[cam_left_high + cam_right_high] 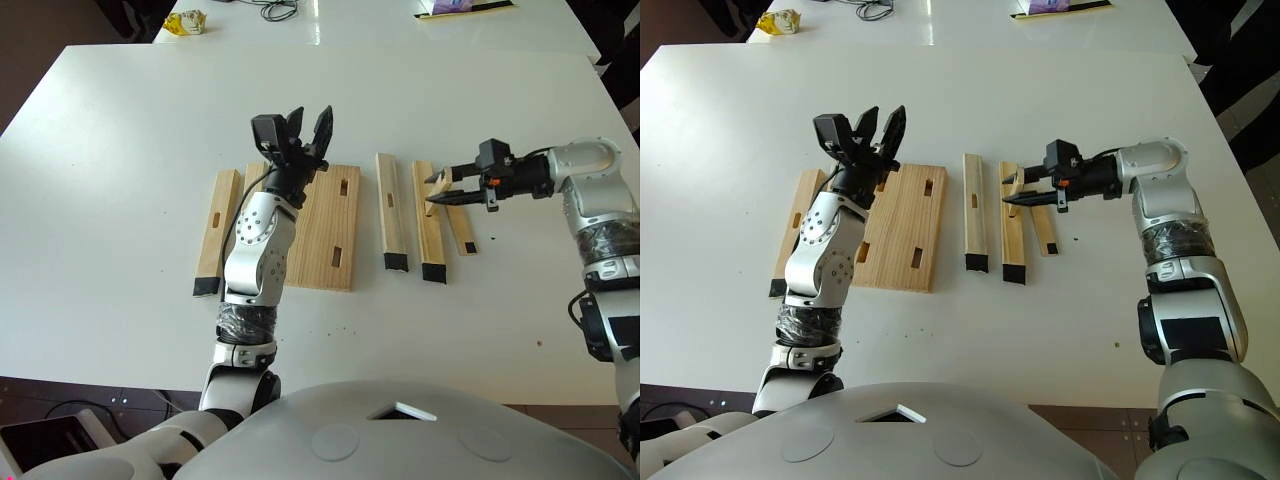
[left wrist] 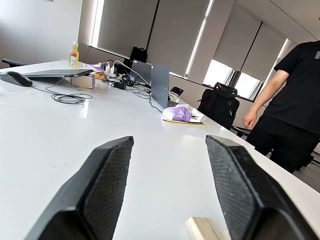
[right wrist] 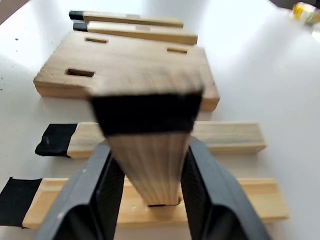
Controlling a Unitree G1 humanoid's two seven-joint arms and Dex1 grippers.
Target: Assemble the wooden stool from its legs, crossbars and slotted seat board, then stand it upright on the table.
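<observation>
Jaws on the right gripper [image 1: 432, 190] pinch a short wooden piece [image 3: 148, 150] with a black-wrapped end, holding it with its lower end in the slot of the outer of the two legs that lie to the right of the seat board [image 1: 325, 225]. The left gripper [image 1: 312, 118] hangs above the board's far edge with its jaws spread wide and nothing between them.

On the white table [image 1: 120, 150] every other part lies flat and apart. The slotted seat board is in the middle. Two black-tipped legs lie to its left, and two more [image 1: 392, 225] [image 1: 428, 235] lie to its right. A short crossbar [image 1: 462, 235] rests at the far right.

Only the held piece looks joined yet, so this appears to be an early step, with a first piece being fitted. The next move likely calls for letting go of that piece and leaving it standing in the leg. The free left gripper could steady the board.

Some of the scene is hard to read. The left arm covers part of the board, so not every slot shows clearly from the head. The right wrist view shows both legs beyond the board. The held piece is blurred at its black end, and whether it is a leg or a crossbar cannot be told. A pale wood end [image 2: 202, 229] shows below the left fingers, but which part it belongs to is unclear.
</observation>
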